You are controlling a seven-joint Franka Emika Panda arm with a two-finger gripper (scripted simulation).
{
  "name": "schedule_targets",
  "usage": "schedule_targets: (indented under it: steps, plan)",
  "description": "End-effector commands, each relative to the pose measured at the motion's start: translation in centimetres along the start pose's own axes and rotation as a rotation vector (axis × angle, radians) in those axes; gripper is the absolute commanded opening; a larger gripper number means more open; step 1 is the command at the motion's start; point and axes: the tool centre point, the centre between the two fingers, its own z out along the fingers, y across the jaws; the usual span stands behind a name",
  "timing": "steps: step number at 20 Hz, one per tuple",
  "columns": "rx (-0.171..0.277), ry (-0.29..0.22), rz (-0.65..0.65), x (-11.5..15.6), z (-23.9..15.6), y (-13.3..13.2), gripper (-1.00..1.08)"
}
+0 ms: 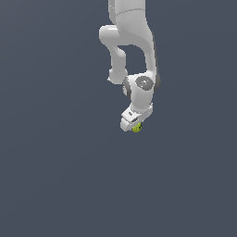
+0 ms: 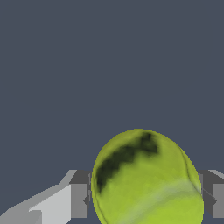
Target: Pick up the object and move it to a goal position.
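Observation:
The object [image 1: 136, 128] is a tiny yellow-green ball, peeking out under the white gripper [image 1: 134, 126] at the end of the arm in the exterior view. In the wrist view the object [image 2: 146, 179] fills the space between the two fingers [image 2: 78, 199], which press against its sides. The gripper is shut on the ball. Its far side is hidden by the gripper body in the exterior view.
The white arm [image 1: 132, 41] comes down from the upper middle of the exterior view. A plain dark grey-blue background lies all around, with no other objects or edges showing.

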Motion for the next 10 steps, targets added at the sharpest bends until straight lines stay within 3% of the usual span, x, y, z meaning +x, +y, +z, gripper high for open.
schedule_targets:
  steps: [1,10]
  plan:
    - [-0.001,0.002,0.000,0.2,-0.8,-0.2,-1.00]
    - [-0.001,0.001,-0.001,1.4,-6.3,-2.1,-1.00]
